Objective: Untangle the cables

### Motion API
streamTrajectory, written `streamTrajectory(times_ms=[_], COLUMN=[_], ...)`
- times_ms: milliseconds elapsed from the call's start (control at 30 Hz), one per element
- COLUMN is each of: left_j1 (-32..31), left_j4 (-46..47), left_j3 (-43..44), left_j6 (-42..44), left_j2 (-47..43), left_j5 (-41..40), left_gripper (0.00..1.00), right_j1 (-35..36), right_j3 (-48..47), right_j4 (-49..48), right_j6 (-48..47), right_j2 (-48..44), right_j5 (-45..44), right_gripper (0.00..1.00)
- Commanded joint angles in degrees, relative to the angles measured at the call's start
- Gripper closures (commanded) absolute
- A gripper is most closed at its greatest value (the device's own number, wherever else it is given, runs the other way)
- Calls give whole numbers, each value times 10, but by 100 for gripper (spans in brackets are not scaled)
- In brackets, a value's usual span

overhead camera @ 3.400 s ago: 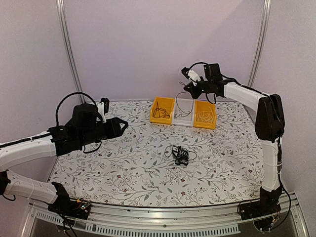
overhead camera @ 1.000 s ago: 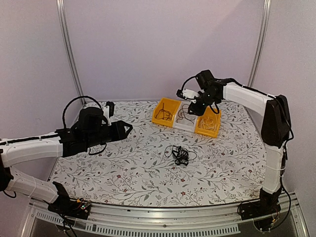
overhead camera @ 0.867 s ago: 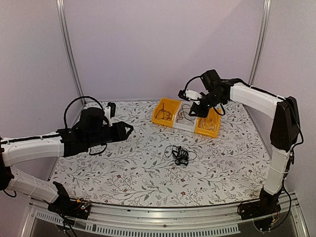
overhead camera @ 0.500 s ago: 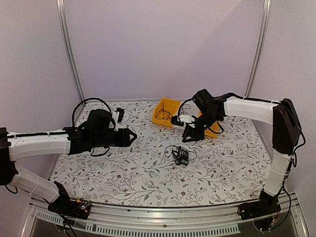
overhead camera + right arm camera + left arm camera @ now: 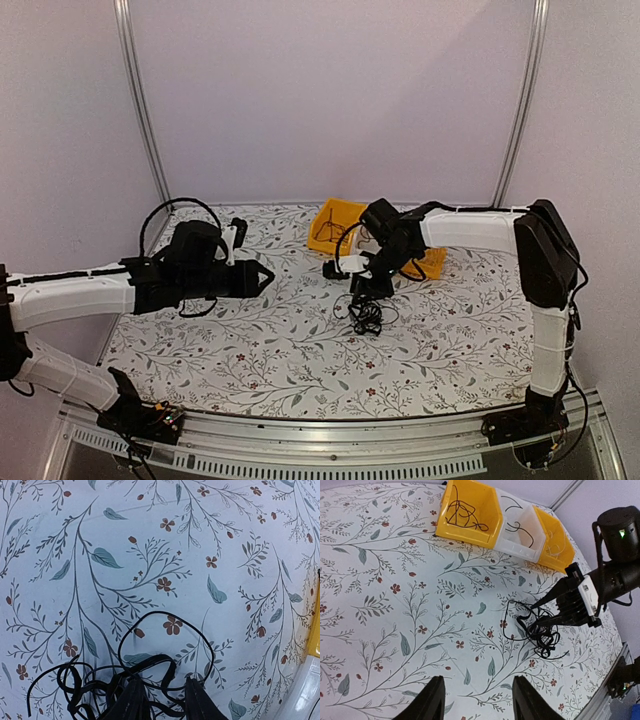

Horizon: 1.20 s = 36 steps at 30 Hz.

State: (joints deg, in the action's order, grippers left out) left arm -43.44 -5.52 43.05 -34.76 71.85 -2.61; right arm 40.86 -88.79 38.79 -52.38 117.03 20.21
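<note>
Here are the thin black wire cables (image 5: 367, 316), 1 loopy clump mid white floral tabletop (image 5: 230, 345), lilac walls (image 5: 330, 100) behind; right end effector (image 5: 162, 697) straddles it, grip unclear; left end effector (image 5: 479, 682) spread, empty.

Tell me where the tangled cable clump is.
In the top view, the cable clump lies mid-table, slightly right of centre, just under the right gripper and nearer the arms' bases than the yellow bin.

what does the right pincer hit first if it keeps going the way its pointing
The tangled cables. The right pincer points down into the clump, with strands lying between and around its fingertips. It may already be touching them; depth is hard to judge.
</note>
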Motion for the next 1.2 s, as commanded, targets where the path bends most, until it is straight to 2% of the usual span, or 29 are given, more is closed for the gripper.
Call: streamTrajectory(times_ms=[0, 467, 533, 633, 700, 800, 1000, 1167], left_j1=[6, 6, 6, 6, 6, -1, -46, -82], left_j4=[2, 8, 11, 17, 23, 45, 198, 282], left_j3=[-24, -58, -61, -61, -60, -58, -61, -45], left_j6=[-19, -40, -42, -47, -43, -19, 102, 188], left_j2=[-30, -70, -73, -71, -69, -71, -79, -59], left_j5=[-17, -38, -39, -38, -36, -43, -45, -41], left_gripper=[51, 51, 51, 51, 51, 50, 45, 43], right_j1=[6, 25, 26, 27, 27, 27, 27, 27], right_j3=[-2, -9, -11, -34, -62, -119, -202, -258], right_j4=[5, -6, -15, -15, -4, 12, 40, 21], right_j6=[-55, -93, -96, -79, -62, -32, 38, 120], right_j2=[15, 22, 25, 32, 27, -7, -99, -143], right_j5=[-26, -55, -67, -68, -52, -6, 84, 148], right_gripper=[66, 60, 65, 88, 100, 100, 100, 100])
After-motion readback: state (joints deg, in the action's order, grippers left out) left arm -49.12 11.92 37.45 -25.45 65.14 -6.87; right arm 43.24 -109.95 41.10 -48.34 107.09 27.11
